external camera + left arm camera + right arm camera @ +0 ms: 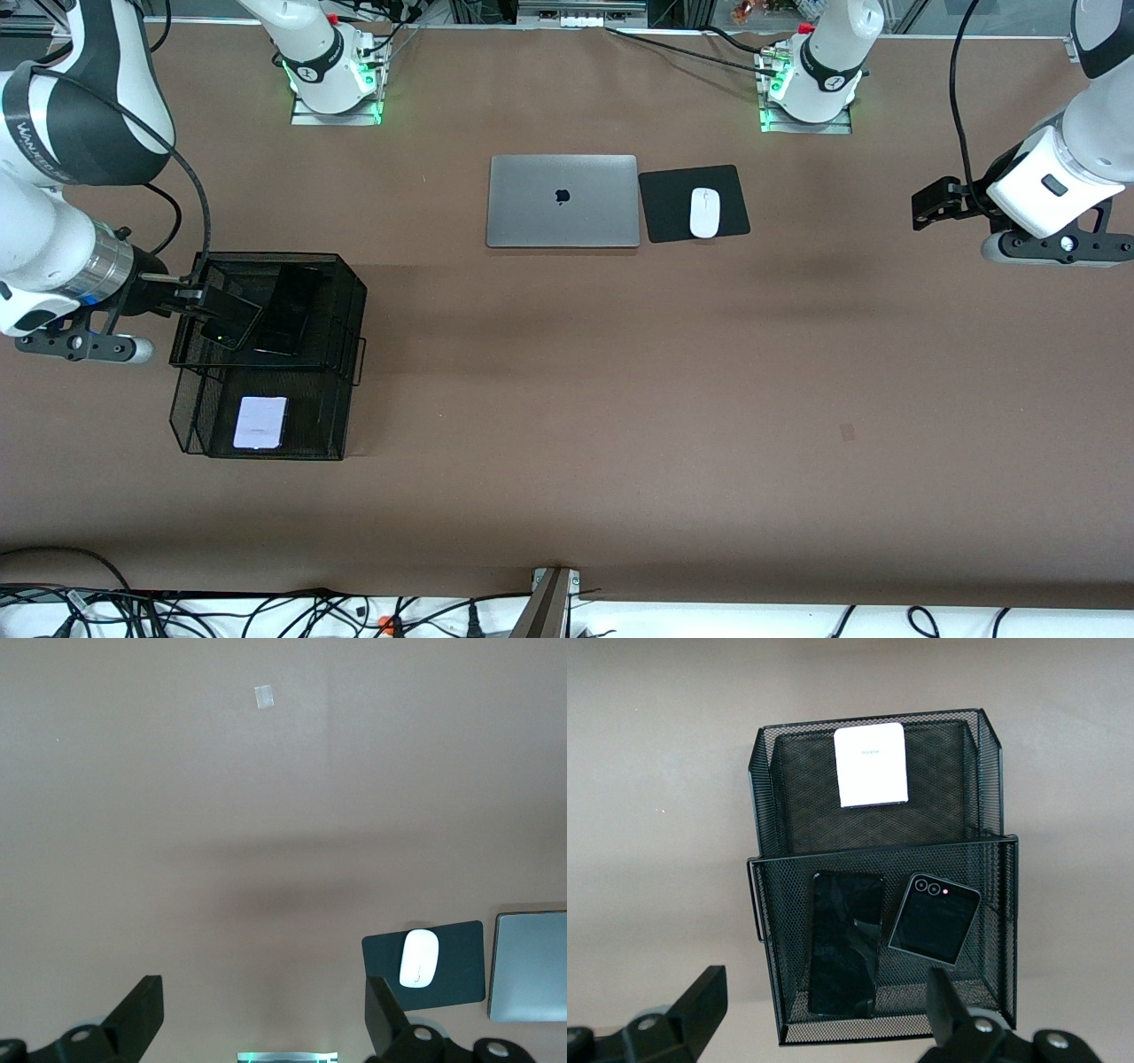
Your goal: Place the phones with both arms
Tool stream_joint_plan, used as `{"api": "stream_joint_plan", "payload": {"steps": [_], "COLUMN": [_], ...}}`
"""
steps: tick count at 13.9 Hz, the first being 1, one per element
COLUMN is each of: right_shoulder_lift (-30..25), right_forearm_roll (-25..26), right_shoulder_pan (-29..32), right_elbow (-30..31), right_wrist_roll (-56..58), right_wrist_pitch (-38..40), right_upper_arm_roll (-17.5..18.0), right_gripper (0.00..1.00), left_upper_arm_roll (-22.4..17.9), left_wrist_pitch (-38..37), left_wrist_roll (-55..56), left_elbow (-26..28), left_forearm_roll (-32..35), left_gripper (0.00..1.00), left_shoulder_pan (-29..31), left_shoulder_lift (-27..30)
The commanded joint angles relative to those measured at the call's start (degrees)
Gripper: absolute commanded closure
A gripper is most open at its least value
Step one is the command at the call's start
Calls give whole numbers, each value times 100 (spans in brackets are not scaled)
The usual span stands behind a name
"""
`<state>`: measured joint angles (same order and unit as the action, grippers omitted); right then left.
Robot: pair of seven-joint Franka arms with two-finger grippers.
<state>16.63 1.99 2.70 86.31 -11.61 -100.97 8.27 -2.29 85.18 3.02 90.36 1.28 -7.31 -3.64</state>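
All three phones sit in the black wire-mesh two-tier tray at the front view's left-centre: small squarish black phone and long slim black slab phone side by side on the upper tier, pale lavender-white squarish phone on the lower. Right gripper hangs over the upper tier, jaws wide, holding nothing, likely just released. Left gripper waits at the right edge of the frame, jaws wide, empty, clear of the silver laptop and white mouse.

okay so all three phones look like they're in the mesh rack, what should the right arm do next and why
Probably lift the right gripper straight up, clear of the mesh rack. Its jaws are open, and the small black phone lies released in the upper tray beside the long black phone; the pale phone sits in the lower tray.
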Motion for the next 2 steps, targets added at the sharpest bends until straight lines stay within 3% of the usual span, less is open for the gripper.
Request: {"api": "stream_joint_plan", "payload": {"steps": [1, 2], "right_shoulder_lift": [-81, -81], "right_forearm_roll": [47, 47], "right_shoulder_pan": [117, 126], "right_elbow": [88, 62], "right_wrist_roll": [-104, -104], "right_wrist_pitch": [-81, -81], "right_upper_arm_roll": [114, 114], "right_gripper": [0, 0], "left_upper_arm_roll": [-17, -26], "left_wrist_pitch": [-124, -124], "left_wrist_roll": [-47, -47], "left_elbow": [-124, -124], "left_forearm_roll": [-163, -154], "left_gripper": [0, 0], "left_shoulder_pan": [36, 36], "left_shoulder_lift": [-14, -14]}}
